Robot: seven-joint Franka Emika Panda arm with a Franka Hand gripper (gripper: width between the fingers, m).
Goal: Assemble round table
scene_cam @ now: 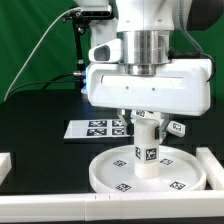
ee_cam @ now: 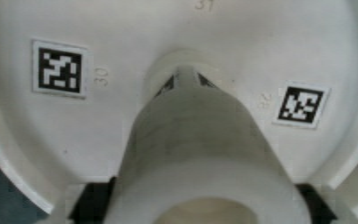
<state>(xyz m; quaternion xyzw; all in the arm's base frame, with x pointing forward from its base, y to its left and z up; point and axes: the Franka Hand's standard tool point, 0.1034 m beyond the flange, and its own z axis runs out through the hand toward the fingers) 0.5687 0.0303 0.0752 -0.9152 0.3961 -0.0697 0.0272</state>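
Note:
The large round disc (scene_cam: 108, 177) lies flat on the black table near the front. The short cylindrical leg (scene_cam: 146, 152) stands upright on the disc's central hub, with a tag facing the camera. My gripper (scene_cam: 147, 120) comes straight down over the leg and is shut on its upper end. In the wrist view the leg (ee_cam: 197, 130) runs down to the disc (ee_cam: 51, 130), and the black pads (ee_cam: 99, 200) press both its sides at my gripper (ee_cam: 197, 203). A tagged white part, probably the cross-shaped base (scene_cam: 176, 127), lies behind the disc, mostly hidden.
The marker board (scene_cam: 92, 127) lies behind the disc toward the exterior view's left. White edge rails stand at the left (scene_cam: 5, 163), the right (scene_cam: 211, 166) and along the front (scene_cam: 100, 212). A green curtain hangs behind.

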